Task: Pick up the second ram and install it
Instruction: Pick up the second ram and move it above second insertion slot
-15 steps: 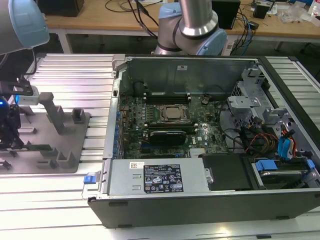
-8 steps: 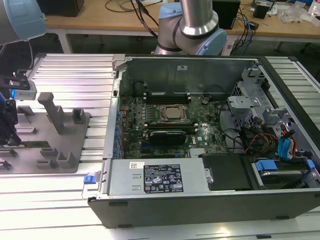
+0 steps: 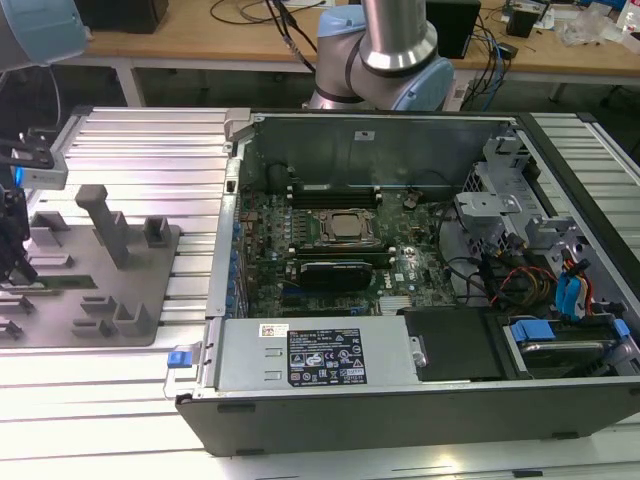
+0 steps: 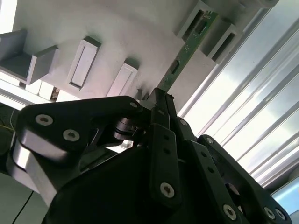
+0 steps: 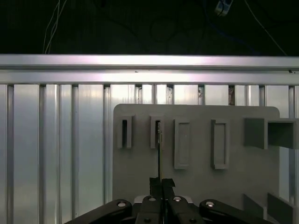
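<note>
Looking along the gripper [image 4: 159,100] in the second wrist view, you can see its two fingers drawn almost fully together, and they appear pinched on the near end of the green memory stick [image 4: 187,51], which comes out from between the tips and runs away towards a slotted post [image 4: 198,21] on the grey tray [image 5: 140,182]. The stick stands on its thin edge because the gripper holds it upright, with both flat faces clamped by the fingers, one on each side. In the first wrist view you meet the stick edge-on as a fine line in the gripper's centre line, so the grip looks square to it and not skewed. Its far end is out of the post's slot, so I judge it gripped and already lifted clear of the tray. In the exterior view the tray lies on the ribbed metal table [image 3: 140,140] at the exterior view's left, well apart from the open computer case [image 3: 380,130], whose long black memory slots [image 3: 335,192] lie beside the processor [image 3: 345,226].
</note>
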Tool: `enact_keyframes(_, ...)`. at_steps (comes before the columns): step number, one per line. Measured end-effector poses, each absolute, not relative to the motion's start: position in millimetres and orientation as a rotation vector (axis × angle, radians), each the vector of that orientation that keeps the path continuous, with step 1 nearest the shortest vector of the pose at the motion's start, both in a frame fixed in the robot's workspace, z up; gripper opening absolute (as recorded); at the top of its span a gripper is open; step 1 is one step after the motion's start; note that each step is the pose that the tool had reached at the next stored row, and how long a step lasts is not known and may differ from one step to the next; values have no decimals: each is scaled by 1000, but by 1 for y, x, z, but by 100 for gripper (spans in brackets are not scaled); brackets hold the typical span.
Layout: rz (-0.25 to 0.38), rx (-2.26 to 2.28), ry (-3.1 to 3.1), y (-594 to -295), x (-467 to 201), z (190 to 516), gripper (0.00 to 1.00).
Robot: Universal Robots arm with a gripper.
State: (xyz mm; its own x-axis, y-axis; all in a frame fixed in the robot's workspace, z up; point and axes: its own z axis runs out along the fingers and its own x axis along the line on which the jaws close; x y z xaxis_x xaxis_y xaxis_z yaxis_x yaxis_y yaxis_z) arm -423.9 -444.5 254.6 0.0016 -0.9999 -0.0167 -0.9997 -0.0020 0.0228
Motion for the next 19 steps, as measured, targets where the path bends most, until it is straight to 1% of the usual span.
enact_keyframes(19, -34, 2238, -2213, -445, -424, 313, 9)
